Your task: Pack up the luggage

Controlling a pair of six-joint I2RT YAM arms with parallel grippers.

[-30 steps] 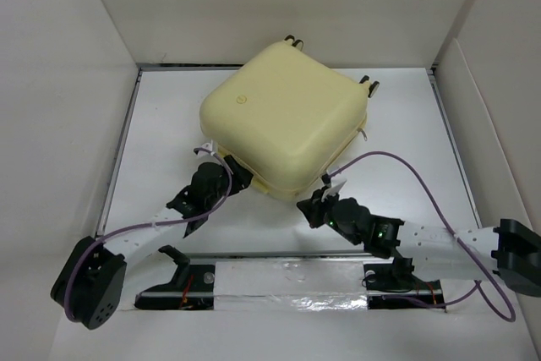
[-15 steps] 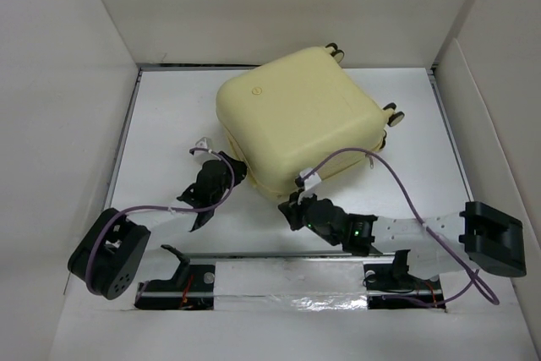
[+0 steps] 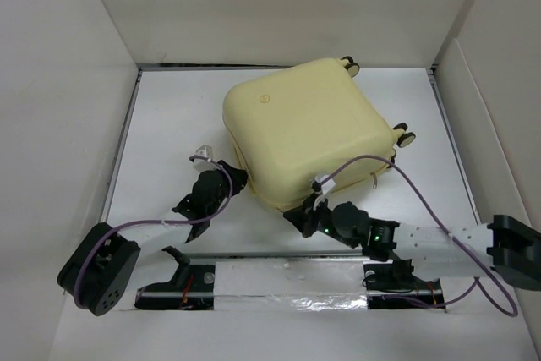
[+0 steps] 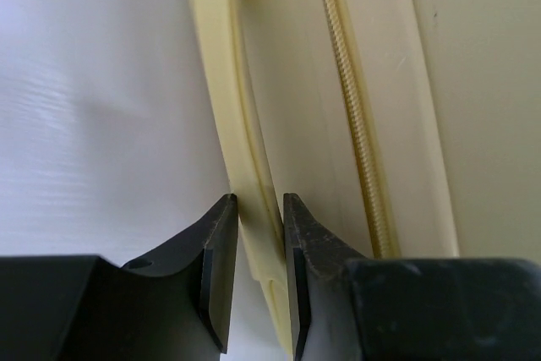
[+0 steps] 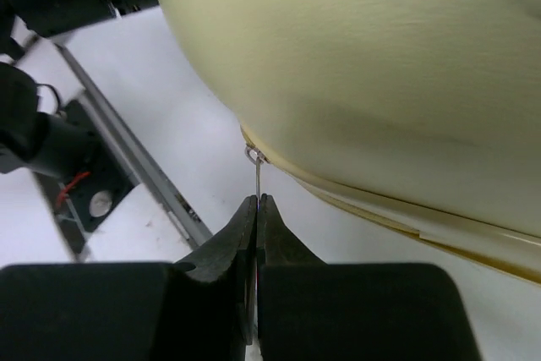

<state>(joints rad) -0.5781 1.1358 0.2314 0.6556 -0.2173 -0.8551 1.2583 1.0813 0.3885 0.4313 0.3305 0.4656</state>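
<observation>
claws both pinched on the case

left gripper (image 4: 258,209) has just narrowed onto the side handle (image 4: 241,124), and right gripper (image 5: 256,205) is clamped tight on the zip pull (image 5: 256,177). luggage (image 3: 308,128) has swung clockwise and lies lid-down, a little right of centre, wheels (image 3: 407,135) near the right wall (image 3: 490,124). i judge zipping is under way. bare table (image 3: 169,116) lies left.

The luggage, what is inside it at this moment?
Nothing inside can be seen: the luggage lies closed on the table, its pale yellow shell covering the interior. Only the outside shows, with wheels at its far right edge.
</observation>
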